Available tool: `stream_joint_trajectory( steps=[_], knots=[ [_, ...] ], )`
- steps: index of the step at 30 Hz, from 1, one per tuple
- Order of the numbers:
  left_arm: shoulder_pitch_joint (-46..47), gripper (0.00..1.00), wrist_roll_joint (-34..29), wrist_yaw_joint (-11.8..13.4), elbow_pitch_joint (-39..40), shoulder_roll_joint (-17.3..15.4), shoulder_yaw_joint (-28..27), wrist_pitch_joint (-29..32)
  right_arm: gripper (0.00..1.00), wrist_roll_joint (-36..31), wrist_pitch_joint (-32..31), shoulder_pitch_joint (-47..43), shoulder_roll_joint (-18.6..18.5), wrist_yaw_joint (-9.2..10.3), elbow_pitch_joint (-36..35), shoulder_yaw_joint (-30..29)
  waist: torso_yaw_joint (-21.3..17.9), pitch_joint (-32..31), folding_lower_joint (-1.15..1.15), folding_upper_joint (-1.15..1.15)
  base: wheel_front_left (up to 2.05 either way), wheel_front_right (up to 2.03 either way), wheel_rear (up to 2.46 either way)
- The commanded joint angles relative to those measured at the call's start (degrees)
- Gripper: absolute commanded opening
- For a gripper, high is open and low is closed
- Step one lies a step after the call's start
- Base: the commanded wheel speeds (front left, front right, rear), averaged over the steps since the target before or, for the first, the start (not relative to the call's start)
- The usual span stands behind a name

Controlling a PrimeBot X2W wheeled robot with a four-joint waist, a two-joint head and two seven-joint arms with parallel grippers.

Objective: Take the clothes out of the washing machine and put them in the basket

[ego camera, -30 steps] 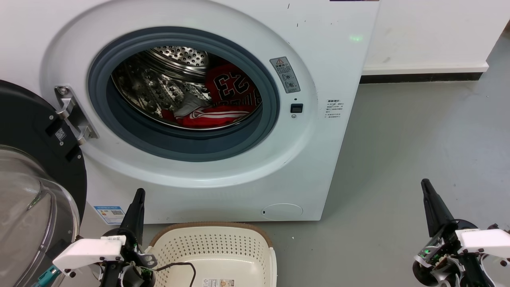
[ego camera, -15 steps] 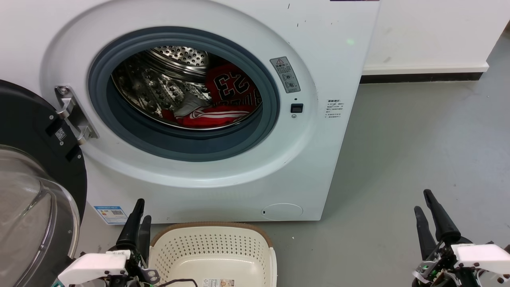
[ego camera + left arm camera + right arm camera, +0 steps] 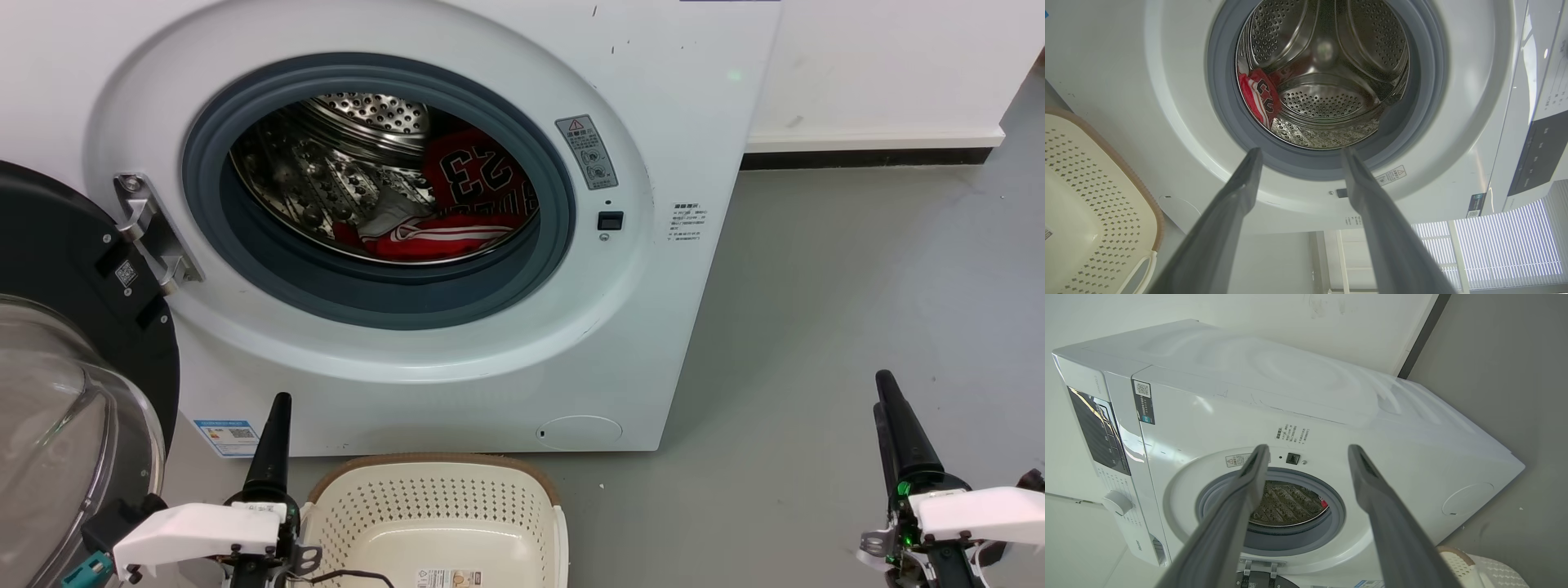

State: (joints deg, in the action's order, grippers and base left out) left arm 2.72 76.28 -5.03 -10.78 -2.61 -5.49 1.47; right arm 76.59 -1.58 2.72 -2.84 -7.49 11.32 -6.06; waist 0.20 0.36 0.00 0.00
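The clothes (image 3: pixel 469 200), a red jersey with a black 23, lie inside the steel drum of the washing machine (image 3: pixel 653 106), low and to the right. In the left wrist view the clothes (image 3: pixel 1259 96) rest against the drum's left side. The cream basket (image 3: pixel 441 510) stands on the floor just before the machine, with nothing in it but a paper label. My left gripper (image 3: pixel 279 404) hovers by the basket's left rim, and the left wrist view shows that left gripper (image 3: pixel 1301 152) open and holding nothing. My right gripper (image 3: pixel 884 392) is far right over the floor, and the right wrist view shows it (image 3: pixel 1308 449) open too.
The porthole door (image 3: pixel 57 392), black-rimmed with a glass bowl, hangs open at the left beside my left arm. Grey floor (image 3: pixel 857 269) stretches to the right of the machine. A white wall with a dark baseboard (image 3: pixel 865 155) runs behind.
Both grippers dipped and rolled half a second ago, then rose again; their fingers now line up edge-on in the head view. The jersey and the basket have not moved.
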Motion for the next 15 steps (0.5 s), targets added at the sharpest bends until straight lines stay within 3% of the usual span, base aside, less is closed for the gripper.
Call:
stream_joint_trajectory(
  steps=[1, 15],
  knots=[
    [0.6, 1.0, -1.9, 0.2, 1.6, -0.2, 0.3, -0.5, 1.0, -2.0, 0.5, 0.4, -0.1, 0.0, -1.6, 0.1, 0.0, 0.0, 0.0, 0.0, 0.0, 0.0, 0.0],
    [-0.8, 1.0, -18.3, 3.6, 5.2, -0.2, 3.1, -3.7, 1.0, -20.9, 3.8, -1.1, -0.1, 0.0, -7.5, 2.3, 0.1, 0.1, 0.0, 0.0, 0.0, 0.0, 0.0]
  ],
)
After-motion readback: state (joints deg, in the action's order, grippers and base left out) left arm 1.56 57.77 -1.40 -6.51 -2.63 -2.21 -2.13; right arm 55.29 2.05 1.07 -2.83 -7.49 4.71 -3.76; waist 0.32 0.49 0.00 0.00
